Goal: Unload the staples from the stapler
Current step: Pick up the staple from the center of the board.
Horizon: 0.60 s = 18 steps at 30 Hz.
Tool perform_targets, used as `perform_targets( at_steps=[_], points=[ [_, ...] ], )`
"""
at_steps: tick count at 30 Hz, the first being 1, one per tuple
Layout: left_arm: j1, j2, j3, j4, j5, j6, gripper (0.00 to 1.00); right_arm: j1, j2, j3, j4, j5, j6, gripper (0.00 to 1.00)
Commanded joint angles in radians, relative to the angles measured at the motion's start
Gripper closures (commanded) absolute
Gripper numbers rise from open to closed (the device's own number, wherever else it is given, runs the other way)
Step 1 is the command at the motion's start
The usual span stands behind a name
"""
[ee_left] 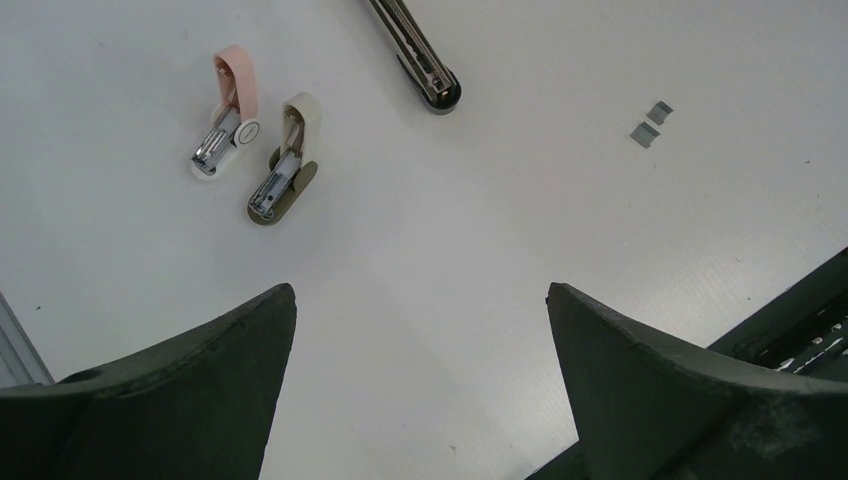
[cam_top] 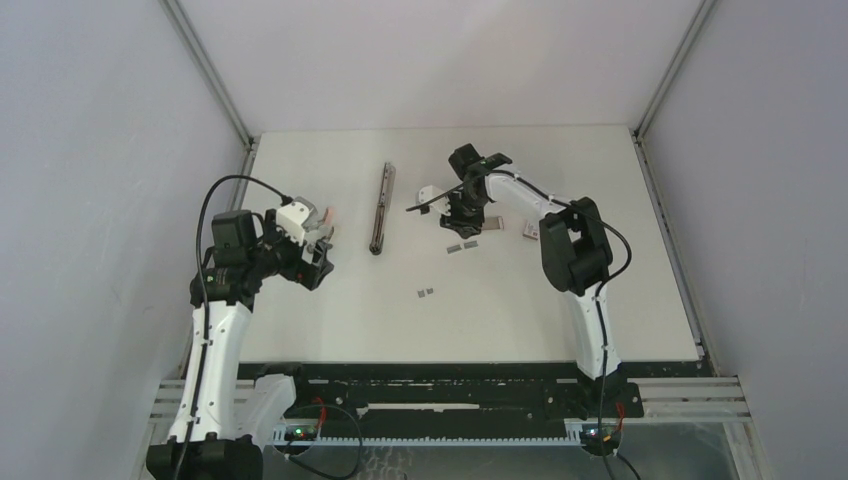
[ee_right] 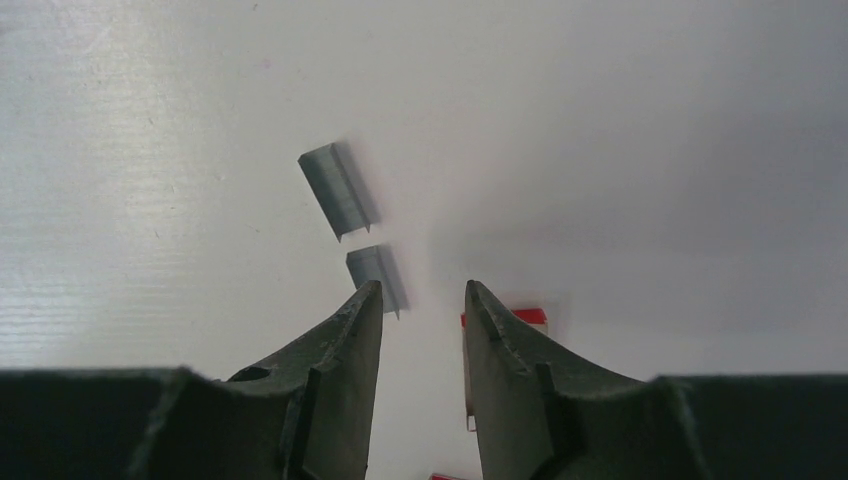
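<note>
The stapler [cam_top: 379,207] lies flat at the table's middle back, a slim dark bar; its silvery end [ee_left: 433,83] shows at the top of the left wrist view. Two strips of staples [cam_top: 460,247] lie just below my right gripper [cam_top: 462,222], and in the right wrist view these strips [ee_right: 340,190] sit ahead of the left fingertip. My right gripper [ee_right: 423,290] has its jaws narrowed with only bare table between them. Two more staples [cam_top: 425,292] lie nearer the front, also seen as small staples [ee_left: 650,122]. My left gripper [ee_left: 420,290] hangs wide open and holds nothing.
A pink clawed piece [ee_left: 226,125] and a cream-and-olive one [ee_left: 284,165] lie left of the stapler. Red-and-white boxes [cam_top: 530,230] sit right of my right gripper; one box [ee_right: 522,318] peeks out behind its right finger. The table's front rail [ee_left: 800,320] is close.
</note>
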<state>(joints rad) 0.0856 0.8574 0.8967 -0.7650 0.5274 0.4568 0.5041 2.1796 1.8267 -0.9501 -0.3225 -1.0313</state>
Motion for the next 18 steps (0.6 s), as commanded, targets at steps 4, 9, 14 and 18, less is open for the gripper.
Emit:
perform_targets(
  at_steps=[4, 9, 14, 18],
  points=[
    [0.005, -0.004, -0.017, 0.034, 0.028, 0.023, 0.00, -0.017, 0.027, 0.054, -0.088, -0.019, -0.041, 0.64],
    [0.006, 0.001, -0.018, 0.035, 0.029, 0.022, 0.00, -0.024, 0.038, 0.052, -0.100, -0.012, -0.043, 0.64],
    [0.006, 0.001, -0.019, 0.036, 0.026, 0.020, 0.00, -0.025, 0.052, 0.053, -0.080, 0.003, -0.030, 0.64],
    [0.006, 0.000, -0.021, 0.040, 0.024, 0.019, 0.00, -0.025, 0.056, 0.053, -0.065, 0.014, -0.023, 0.65]
  ],
)
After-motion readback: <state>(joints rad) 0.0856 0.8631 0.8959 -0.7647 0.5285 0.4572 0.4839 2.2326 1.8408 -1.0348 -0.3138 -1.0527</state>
